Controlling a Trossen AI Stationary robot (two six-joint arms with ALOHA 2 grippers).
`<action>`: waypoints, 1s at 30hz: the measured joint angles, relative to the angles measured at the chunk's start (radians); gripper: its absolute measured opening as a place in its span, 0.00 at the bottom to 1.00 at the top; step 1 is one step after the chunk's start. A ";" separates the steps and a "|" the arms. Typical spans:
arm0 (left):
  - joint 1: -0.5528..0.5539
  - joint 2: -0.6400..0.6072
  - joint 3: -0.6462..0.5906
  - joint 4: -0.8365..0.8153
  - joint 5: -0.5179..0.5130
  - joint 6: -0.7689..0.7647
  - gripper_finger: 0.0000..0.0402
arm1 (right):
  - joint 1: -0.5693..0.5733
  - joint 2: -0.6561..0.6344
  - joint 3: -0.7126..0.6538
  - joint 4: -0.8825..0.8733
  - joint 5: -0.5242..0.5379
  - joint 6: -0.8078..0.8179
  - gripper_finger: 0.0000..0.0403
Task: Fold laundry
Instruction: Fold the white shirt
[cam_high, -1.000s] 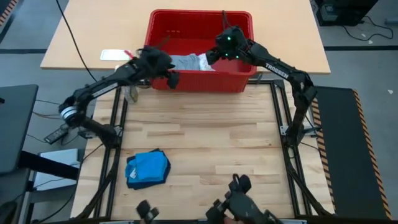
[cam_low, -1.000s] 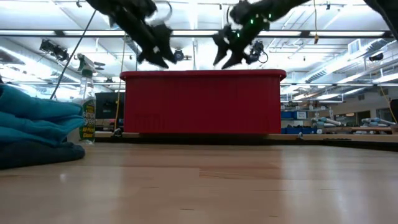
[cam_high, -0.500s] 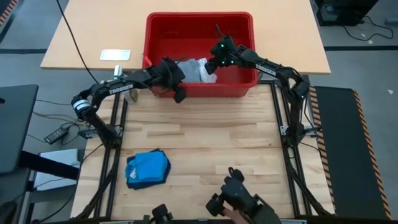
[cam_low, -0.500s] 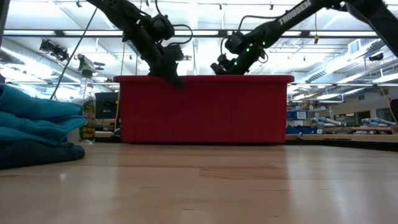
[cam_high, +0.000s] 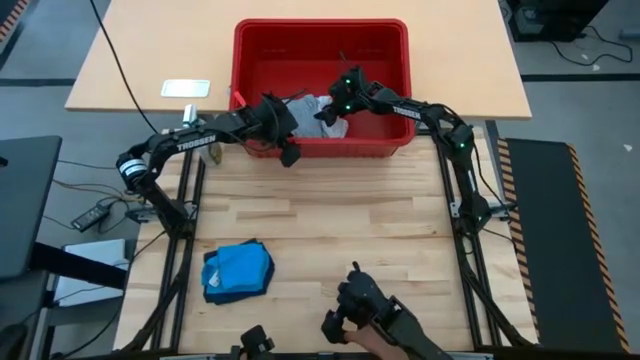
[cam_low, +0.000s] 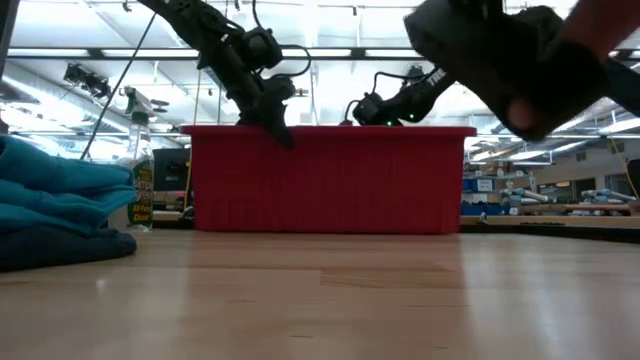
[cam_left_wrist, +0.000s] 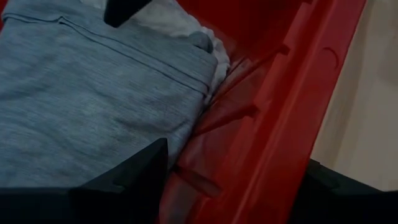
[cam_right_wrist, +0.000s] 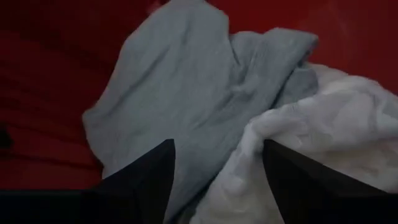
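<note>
Here, both dark arms are reached into the red plastic basket standing at the far edge of the pale wooden worktop. The left pincer is seen at the basket's near wall, its fingers spread open with the red wall between them, and nothing is gripped. Just beside it a light grey soft cloth garment is piled against the inside of that wall, with a white soft cloth garment touching it. The right pincer is held above these two garments, its fingers parted and closed on nothing. A folded bright blue cloth garment is laid on the near left part of the worktop, well apart from the basket.
</note>
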 joint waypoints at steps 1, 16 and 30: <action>0.000 0.000 0.000 0.000 0.000 0.000 0.64 | 0.005 -0.001 0.000 -0.004 0.045 0.001 0.61; 0.007 0.000 -0.001 0.021 -0.020 0.022 0.64 | -0.016 0.060 0.013 -0.096 0.184 -0.042 0.61; 0.027 0.000 -0.001 0.030 -0.017 0.082 0.64 | -0.012 0.146 0.119 -0.065 0.101 -0.049 0.07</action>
